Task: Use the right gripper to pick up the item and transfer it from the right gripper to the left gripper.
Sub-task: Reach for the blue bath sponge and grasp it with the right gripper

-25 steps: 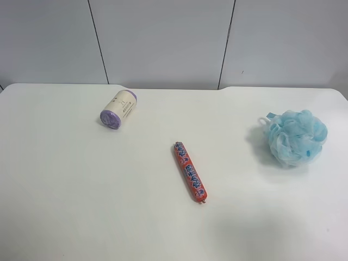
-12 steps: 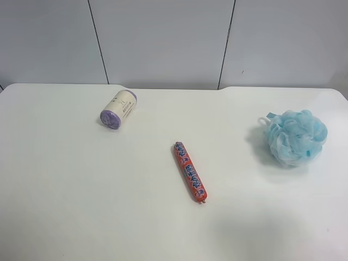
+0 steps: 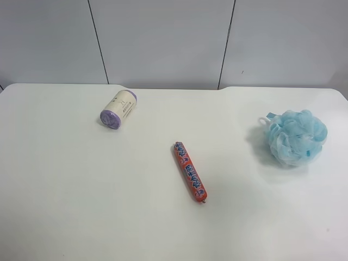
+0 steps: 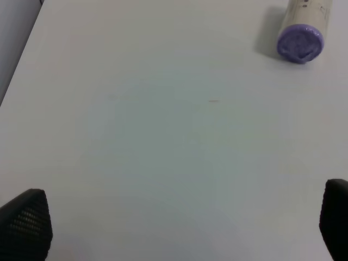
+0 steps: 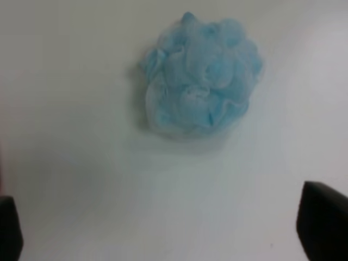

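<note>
Right end effector (image 5: 166, 224), jaws apart and empty, is aimed at the blue bath pouf (image 5: 201, 73) on the counter (image 5: 76, 163), evidently for pickup; left end effector (image 4: 179, 222) likewise apart.

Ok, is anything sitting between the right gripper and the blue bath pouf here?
Nothing visible. In the right wrist view only bare table lies between the open right gripper and the bath pouf. The sausage stick and the purple-capped roll lie well off to the side of it.

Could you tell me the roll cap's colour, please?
Purple; the cap shows best in left wrist view.
</note>
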